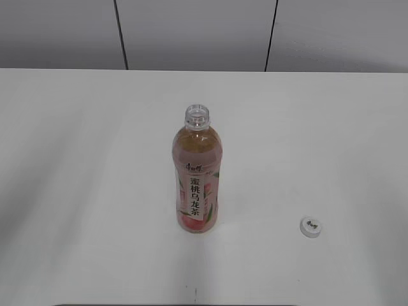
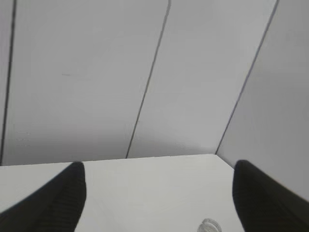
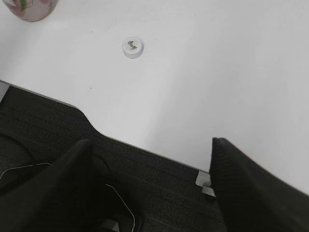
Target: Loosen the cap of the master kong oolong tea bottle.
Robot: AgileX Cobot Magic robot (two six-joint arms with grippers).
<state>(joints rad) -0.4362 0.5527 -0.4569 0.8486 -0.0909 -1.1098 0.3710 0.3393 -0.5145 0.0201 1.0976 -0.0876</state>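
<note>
White table (image 1: 76, 191) before grey panelled wall (image 1: 191, 32); dark floor (image 3: 145, 188) below.

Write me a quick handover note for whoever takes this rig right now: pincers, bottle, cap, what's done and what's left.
Left pincer: open, empty, raised above the table.
Right pincer: open, empty, back past the table's front edge.
Oolong tea bottle: upright mid-table, neck open.
Cap: completely off, lying on the table to the bottle's right, logo up.
Done: cap loosened and removed.
Left: nothing evident; both arms are clear of the bottle.
</note>
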